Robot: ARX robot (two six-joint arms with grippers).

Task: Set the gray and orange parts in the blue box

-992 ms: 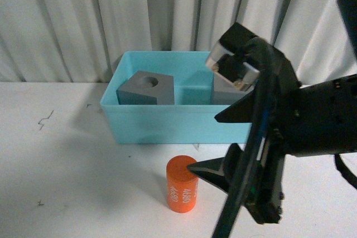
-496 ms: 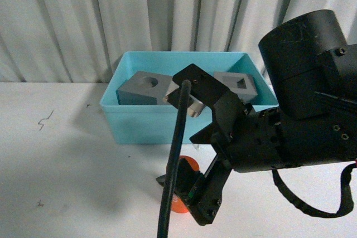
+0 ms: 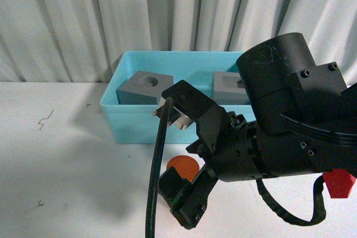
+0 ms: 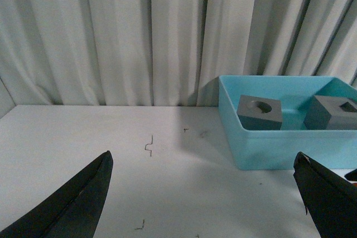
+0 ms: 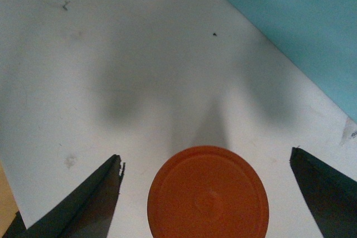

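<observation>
The white table point(image 3: 61, 160) carries a few small dark scuffs at about nine o'clock in the front view, and pale pleated curtains point(image 3: 67, 20) hang behind it. The left gripper point(image 4: 203, 157) is held off to the side, out of the front view, facing this bare part of the table. Its two dark fingers point(image 4: 83, 196) are spread wide with nothing between them.

At twelve o'clock in the front view stands the blue box point(image 3: 134, 124), upright on the table in front of the curtains. Inside it, toward the ten o'clock end, sits the gray cube with a round recess point(image 3: 146, 87), recess facing up. A black cable point(image 3: 156, 176) runs down across the box's front wall.

Just in front of the box, at roughly six o'clock from its middle, the orange cylinder point(image 3: 184, 167) stands upright on the table, outside the box. Only its flat top shows past the arm. The right gripper point(image 5: 205, 157) is right over it. The right wrist view shows its fingers point(image 5: 92, 196) held apart, one on either side of the cylinder's round top, with white table showing between each finger and the cylinder. It has no grip on anything.

The gray cube with a rectangular recess point(image 3: 227, 88) lies toward the two o'clock end of the box, partly hidden by the bulky black right arm point(image 3: 279, 121). At four o'clock, a small red piece point(image 3: 339, 182) shows at the frame edge; what it is cannot be told.
</observation>
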